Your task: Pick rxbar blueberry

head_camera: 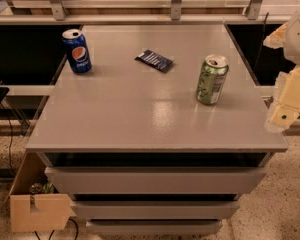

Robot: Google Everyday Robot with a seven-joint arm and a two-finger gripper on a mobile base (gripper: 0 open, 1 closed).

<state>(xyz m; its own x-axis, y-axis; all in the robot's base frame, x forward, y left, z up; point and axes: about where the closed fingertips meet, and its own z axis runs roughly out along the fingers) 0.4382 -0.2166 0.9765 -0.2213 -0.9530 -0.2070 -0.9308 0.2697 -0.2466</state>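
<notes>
Toward back-centre of table (140, 129), btwn Pepsi can (77, 50) & green can (212, 79), rxbar blueberry (154, 60) lies flat. Prob. light, thin, slick; pinch across its 2 long edges. Gripper (289, 101) off table's right edge, well apart; grip open.

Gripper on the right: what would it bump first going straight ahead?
Probably the right edge of the table: the gripper hangs beside it pointing down. Depth is unclear, so it might miss.
</notes>
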